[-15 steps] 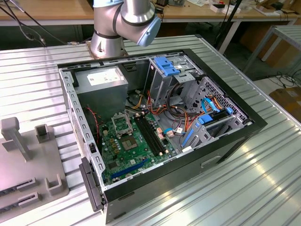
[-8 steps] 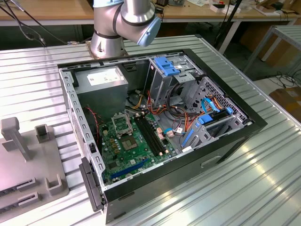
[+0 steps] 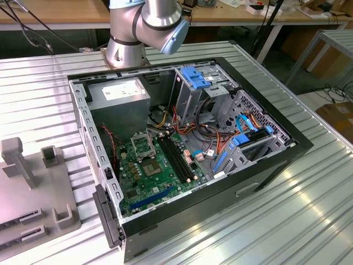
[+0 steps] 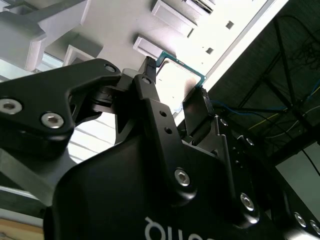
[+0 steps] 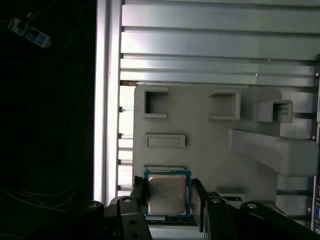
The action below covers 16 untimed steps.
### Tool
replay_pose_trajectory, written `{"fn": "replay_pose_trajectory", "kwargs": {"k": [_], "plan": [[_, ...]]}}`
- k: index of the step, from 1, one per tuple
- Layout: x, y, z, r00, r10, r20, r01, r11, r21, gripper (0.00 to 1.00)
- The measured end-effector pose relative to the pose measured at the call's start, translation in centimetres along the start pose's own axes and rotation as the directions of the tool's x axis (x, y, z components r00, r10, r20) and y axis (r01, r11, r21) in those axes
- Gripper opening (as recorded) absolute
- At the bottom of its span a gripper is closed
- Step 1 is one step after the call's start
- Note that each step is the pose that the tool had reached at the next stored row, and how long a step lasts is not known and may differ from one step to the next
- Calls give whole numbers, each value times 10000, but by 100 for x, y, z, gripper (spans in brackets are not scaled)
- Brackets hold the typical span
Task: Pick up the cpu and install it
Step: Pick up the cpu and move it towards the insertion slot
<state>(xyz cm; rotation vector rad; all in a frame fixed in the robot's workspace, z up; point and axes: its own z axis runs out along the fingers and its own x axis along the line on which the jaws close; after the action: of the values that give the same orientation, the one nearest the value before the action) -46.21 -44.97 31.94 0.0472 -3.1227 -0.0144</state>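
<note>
The cpu (image 5: 167,195), a small square chip with a silvery face and a green rim, sits between the two black fingers of my gripper (image 5: 168,189). In the second wrist view the cpu (image 4: 178,80) is seen from below, with my gripper (image 4: 175,81) shut on two opposite edges. It hangs well above the grey holder plate (image 5: 200,145), over one of the plate's shallow recesses. In the exterior view the metal-framed socket (image 3: 144,144) on the green board (image 3: 160,174) lies inside the open computer case (image 3: 276,160).
The grey holder plate (image 3: 33,193) with raised blocks and slots lies on the ribbed metal table (image 3: 287,221), on the exterior view's left of the case. The arm's base (image 3: 146,27) stands behind the case. Cables, drive cages and memory slots crowd the case.
</note>
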Motion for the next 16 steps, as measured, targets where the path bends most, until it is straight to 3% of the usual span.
{"fn": "replay_pose_trajectory", "kwargs": {"k": [16], "plan": [[0, 0, -46, 10000, 0, -8, 0, 10000, 1, 47]]}}
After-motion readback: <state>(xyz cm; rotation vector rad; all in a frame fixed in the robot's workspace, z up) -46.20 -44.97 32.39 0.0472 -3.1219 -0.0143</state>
